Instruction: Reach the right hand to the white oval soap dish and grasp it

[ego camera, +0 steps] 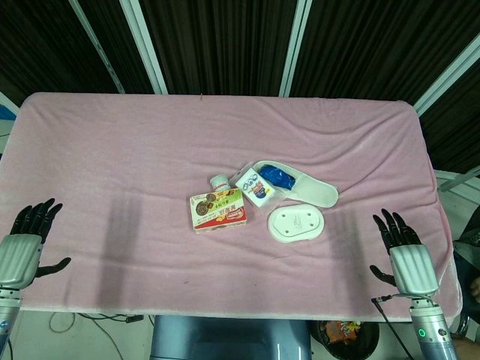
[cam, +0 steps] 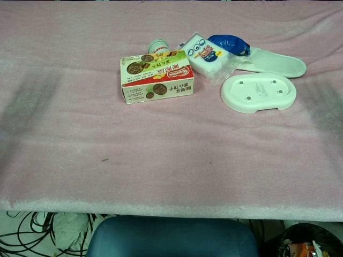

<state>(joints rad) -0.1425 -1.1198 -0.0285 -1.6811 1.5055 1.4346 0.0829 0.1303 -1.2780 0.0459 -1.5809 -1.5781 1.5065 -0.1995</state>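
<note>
The white oval soap dish point(ego camera: 296, 223) lies upside down on the pink cloth, right of centre; the chest view shows its underside with small feet point(cam: 258, 92). My right hand point(ego camera: 403, 251) hovers over the table's near right edge, fingers apart and empty, well to the right of and nearer than the dish. Over the near left edge my left hand point(ego camera: 26, 240) hovers, also spread and empty. Neither hand appears in the chest view.
Left of the dish lies a snack box point(ego camera: 218, 211). Behind it are a small round jar point(ego camera: 220, 182), a white packet point(ego camera: 254, 186) and a white slipper with a blue toe point(ego camera: 296, 185). The pink cloth point(ego camera: 135, 150) covers the table.
</note>
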